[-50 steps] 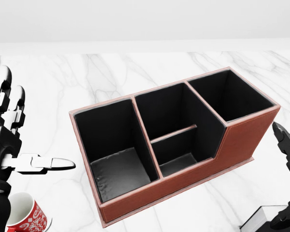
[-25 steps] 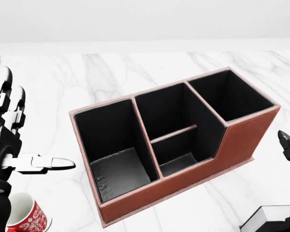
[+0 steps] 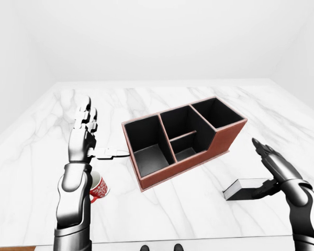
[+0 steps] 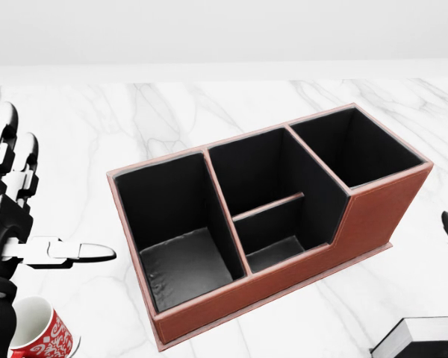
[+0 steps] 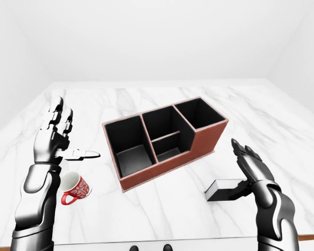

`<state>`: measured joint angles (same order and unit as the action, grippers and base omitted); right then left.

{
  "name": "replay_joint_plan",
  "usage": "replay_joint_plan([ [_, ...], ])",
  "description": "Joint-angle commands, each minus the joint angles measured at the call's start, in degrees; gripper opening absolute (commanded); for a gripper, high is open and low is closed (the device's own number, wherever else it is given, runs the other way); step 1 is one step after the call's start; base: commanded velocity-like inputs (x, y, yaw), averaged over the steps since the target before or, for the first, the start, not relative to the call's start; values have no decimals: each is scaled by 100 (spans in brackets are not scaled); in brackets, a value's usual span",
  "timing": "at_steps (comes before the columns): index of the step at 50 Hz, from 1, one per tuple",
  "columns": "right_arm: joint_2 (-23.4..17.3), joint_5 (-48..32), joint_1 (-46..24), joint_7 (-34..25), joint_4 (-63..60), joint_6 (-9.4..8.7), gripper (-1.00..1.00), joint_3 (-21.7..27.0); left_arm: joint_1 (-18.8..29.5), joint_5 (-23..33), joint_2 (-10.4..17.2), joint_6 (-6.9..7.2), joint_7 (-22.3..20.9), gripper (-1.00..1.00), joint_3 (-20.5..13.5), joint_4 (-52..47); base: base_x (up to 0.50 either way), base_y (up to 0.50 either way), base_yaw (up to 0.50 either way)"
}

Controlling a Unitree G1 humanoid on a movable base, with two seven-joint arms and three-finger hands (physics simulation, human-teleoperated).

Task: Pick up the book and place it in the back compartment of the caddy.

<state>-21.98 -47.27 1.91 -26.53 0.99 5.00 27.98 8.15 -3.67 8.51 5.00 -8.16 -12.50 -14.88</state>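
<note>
Four black-lined compartments in the boxy leather caddy (image 4: 373,216); upright book (image 5: 226,189) beside spread right-hand fingers (image 5: 246,157).

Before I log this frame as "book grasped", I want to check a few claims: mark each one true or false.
1. The book stands upright on the table. True.
2. The right hand is shut on the book. False: its fingers are spread open beside the book.
3. The caddy holds the book already. False: its compartments are empty.
4. A red mug lies below the left hand in the right-eye view. True.
5. The left hand grips the mug. False: it is raised and open, apart from the mug.
</note>
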Motion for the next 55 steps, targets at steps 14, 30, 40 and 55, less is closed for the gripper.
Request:
replay_joint_plan([
  [14, -195, -57, -68, 342, 640, 0, 100, -143, 1, 11, 0, 0, -2, 99, 0, -24, 0, 0, 0],
  [30, -160, -136, -30, 438, 911, 0, 100, -302, -2, 8, 4, 0, -7, 99, -6, -4, 0, 0, 0],
  [40, -169, -147, 16, 444, 1014, 0, -81, -339, 10, 17, 0, 0, -2, 100, 10, 67, 0, 0, 0],
  [55, -158, -133, 41, 416, 924, 0, -100, -299, 5, 11, 0, 0, 0, 99, 4, 13, 0, 0, 0],
])
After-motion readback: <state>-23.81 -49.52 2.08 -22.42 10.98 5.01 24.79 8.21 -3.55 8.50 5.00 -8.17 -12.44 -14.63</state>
